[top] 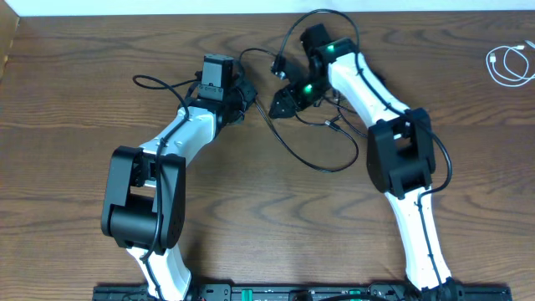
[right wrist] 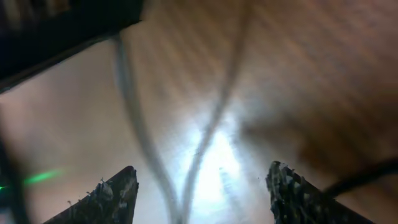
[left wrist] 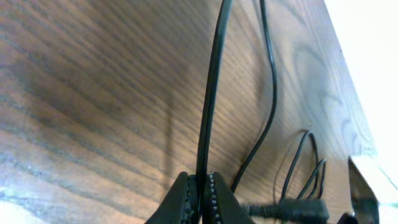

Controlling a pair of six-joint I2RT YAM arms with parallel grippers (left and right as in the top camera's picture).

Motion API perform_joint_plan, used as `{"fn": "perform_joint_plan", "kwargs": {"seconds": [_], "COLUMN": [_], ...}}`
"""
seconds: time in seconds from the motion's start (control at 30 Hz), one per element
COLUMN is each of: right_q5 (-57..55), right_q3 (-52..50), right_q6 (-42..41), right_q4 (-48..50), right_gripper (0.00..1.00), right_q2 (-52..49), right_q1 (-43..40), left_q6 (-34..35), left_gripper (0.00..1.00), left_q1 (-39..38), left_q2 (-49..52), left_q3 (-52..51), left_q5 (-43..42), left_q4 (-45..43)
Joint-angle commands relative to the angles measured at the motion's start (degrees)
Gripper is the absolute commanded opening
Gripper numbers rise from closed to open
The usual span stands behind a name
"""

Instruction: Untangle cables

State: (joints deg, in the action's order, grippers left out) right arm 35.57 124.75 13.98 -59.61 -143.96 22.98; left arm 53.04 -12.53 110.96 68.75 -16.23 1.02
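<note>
The black cable [top: 294, 150] sprawls in loose loops across the middle of the table, between the two arms. My left gripper [top: 248, 98] is shut on one strand of the black cable [left wrist: 211, 93], which runs straight up and away from the pinched fingertips [left wrist: 186, 198]; a black plug [left wrist: 297, 210] lies just to their right. Beside it, my right gripper [top: 281, 104] stands open over the cable. In the right wrist view, two blurred strands [right wrist: 140, 124] cross in the wide gap between its fingers [right wrist: 115, 194]. The white cable [top: 510, 65] lies coiled alone at the far right.
The table's far edge [top: 167, 15] runs along the top, close behind both grippers. A thick black wire arches over the right arm's wrist [top: 334, 17]. The arm bases stand at the near edge [top: 276, 293].
</note>
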Motion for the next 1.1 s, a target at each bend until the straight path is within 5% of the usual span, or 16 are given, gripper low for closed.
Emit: {"fn": "perform_joint_plan", "kwargs": {"seconds": [0.0,0.17,0.6,0.87,1.07], "right_q5": [-17.9,-25.6,-24.7,-36.9,-34.6], "right_q3": [-0.2,-0.3,-1.7,-1.8,-1.8], "right_q6": [-4.5,-4.5,-3.3,-11.8,-11.0], "right_q4": [1.3,1.7,-1.2,2.1,3.1], "right_gripper": [0.64,0.64,0.62,0.70,0.70], "right_q2": [2.1,2.1,4.2,7.8,4.8], "right_q1": [1.3,1.3,2.9,1.6,1.6], "left_q6": [0.9,0.9,1.1,9.0,9.4], "left_gripper": [0.08,0.08,0.08,0.08,0.08], "left_q1": [0.0,0.0,0.0,-0.1,-1.0], "left_q2": [0.5,0.5,0.5,0.6,0.8], "left_q3": [-0.1,-0.1,-0.1,-0.1,-0.1], "left_q5": [-0.2,-0.2,1.0,9.5,11.2], "left_q4": [1.3,1.6,1.5,1.4,-1.4]}}
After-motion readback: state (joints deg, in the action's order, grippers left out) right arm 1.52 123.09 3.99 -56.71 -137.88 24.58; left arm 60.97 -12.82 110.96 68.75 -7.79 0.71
